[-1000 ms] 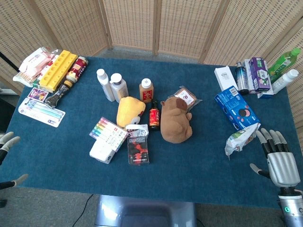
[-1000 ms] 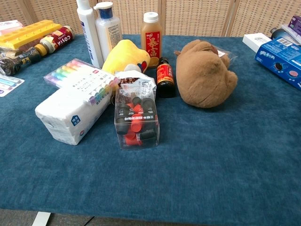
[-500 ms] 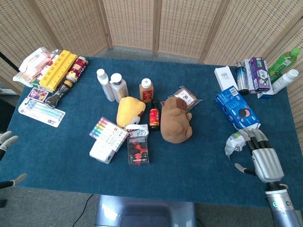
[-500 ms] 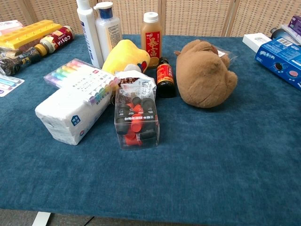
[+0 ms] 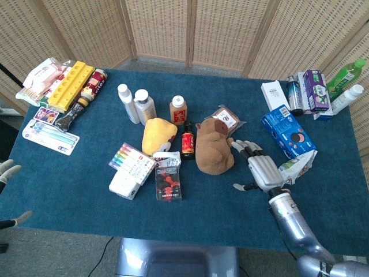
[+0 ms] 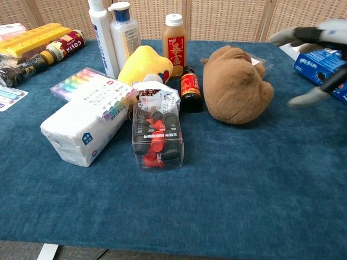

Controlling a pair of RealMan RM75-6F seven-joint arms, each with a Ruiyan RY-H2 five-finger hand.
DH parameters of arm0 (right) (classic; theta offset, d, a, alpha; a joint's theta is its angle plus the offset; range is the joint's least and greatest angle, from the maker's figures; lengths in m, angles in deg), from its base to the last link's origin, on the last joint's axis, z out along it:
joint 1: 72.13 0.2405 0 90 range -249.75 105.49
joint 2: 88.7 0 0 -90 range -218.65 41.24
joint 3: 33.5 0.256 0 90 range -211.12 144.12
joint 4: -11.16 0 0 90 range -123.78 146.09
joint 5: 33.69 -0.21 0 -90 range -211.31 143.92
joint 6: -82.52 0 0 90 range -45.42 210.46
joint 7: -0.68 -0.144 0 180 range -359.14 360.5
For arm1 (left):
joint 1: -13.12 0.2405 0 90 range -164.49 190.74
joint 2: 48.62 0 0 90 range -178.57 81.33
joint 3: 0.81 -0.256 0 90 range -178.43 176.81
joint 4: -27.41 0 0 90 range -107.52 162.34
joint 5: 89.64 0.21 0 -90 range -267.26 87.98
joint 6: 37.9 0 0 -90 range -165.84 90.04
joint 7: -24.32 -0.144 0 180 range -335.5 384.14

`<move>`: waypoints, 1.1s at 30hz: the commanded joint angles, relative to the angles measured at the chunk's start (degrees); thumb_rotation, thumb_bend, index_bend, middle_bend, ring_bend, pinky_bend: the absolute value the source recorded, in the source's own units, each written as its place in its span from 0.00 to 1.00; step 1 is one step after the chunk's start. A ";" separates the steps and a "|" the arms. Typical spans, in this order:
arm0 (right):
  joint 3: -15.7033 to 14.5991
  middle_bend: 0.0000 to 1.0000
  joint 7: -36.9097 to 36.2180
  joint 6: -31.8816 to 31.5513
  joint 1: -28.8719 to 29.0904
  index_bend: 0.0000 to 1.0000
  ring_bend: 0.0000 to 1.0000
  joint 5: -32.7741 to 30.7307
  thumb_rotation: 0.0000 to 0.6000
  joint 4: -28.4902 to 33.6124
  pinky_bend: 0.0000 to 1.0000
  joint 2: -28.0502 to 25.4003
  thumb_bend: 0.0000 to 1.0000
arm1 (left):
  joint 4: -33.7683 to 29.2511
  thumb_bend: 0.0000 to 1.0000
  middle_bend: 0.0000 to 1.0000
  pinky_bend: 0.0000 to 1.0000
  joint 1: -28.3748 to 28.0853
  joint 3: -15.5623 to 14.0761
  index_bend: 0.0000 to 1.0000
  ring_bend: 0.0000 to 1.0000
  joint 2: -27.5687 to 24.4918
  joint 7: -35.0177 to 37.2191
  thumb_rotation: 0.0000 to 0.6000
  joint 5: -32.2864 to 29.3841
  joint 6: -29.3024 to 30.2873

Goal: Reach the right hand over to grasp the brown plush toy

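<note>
We read "COSTA" on the brown bottle (image 6: 64,44) at ten o'clock; most other labels are too small for us. The right hand (image 5: 260,168) hovers just beside the brown plush toy (image 5: 212,151), at its three o'clock, fingers (image 6: 295,36) spread and holding nothing, not touching it. The toy lies mid-table beside the small dark bottle (image 5: 187,141).

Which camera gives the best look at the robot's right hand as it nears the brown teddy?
The head view: it shows the whole right hand, fingers spread, beside the brown plush toy with its forearm behind. The chest view catches only blurred fingers at its right edge, cut off by the frame.
</note>
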 commanded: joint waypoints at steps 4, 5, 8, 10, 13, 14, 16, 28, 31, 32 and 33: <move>3.98 0.00 10.08 3.53 9.61 0.00 0.00 -12.92 1.00 -5.31 0.00 8.37 0.00 | 0.16 0.00 0.00 0.00 0.17 0.19 0.12 0.00 -0.15 0.38 1.00 -0.39 0.41; 4.14 0.00 10.81 3.34 10.31 0.00 0.00 -13.84 1.00 -5.81 0.00 8.99 0.00 | 0.23 0.00 0.00 0.00 0.17 0.24 0.12 0.00 -0.17 0.46 1.00 -0.55 0.39; 4.50 0.00 13.24 2.45 12.47 0.00 0.00 -16.64 1.00 -7.24 0.00 10.87 0.00 | 0.47 0.00 0.00 0.00 -0.04 0.39 0.12 0.00 -0.18 0.76 1.00 -1.16 -0.09; 4.52 0.00 14.23 1.85 13.35 0.00 0.00 -17.69 1.00 -7.82 0.00 11.73 0.00 | 0.56 0.00 0.00 0.00 -0.17 0.43 0.12 0.00 -0.15 0.79 1.00 -1.30 -0.35; 3.67 0.00 15.09 1.09 14.15 0.00 0.00 -17.59 1.00 -9.05 0.00 12.98 0.00 | 0.54 0.00 0.00 0.00 -0.29 0.41 0.12 0.00 -0.09 0.79 1.00 -1.30 -0.64; 3.23 0.00 15.08 0.87 14.21 0.00 0.00 -17.10 1.00 -9.50 0.00 13.36 0.00 | 0.53 0.00 0.00 0.00 -0.32 0.41 0.12 0.00 -0.09 0.82 1.00 -1.29 -0.69; 2.14 0.00 14.77 0.30 14.07 0.00 0.00 -15.93 1.00 -10.60 0.00 14.25 0.00 | 0.51 0.00 0.00 0.00 -0.33 0.40 0.12 0.00 -0.10 0.88 1.00 -1.35 -0.77; 0.05 0.00 8.41 -1.88 13.14 0.00 0.00 -9.89 1.00 -19.10 0.06 20.38 0.00 | 0.44 0.00 0.00 0.00 -0.51 0.33 0.12 0.00 -0.14 1.18 1.00 -1.47 -1.32; -0.04 0.24 7.06 -3.06 13.00 0.10 0.06 -7.84 1.00 -21.54 0.33 22.09 0.00 | 0.43 0.00 0.00 0.00 -0.47 0.31 0.12 0.00 -0.20 1.24 1.00 -1.47 -1.27; -0.14 0.31 6.66 -3.40 12.96 0.15 0.11 -7.08 1.00 -22.21 0.40 22.52 0.00 | 0.44 0.00 0.00 0.00 -0.45 0.30 0.12 0.00 -0.21 1.28 1.00 -1.47 -1.24; -0.31 0.44 6.07 -3.84 12.84 0.24 0.23 -6.10 1.00 -23.03 0.50 23.06 0.00 | 0.46 0.00 0.00 0.00 -0.43 0.30 0.12 0.00 -0.22 1.34 1.00 -1.49 -1.22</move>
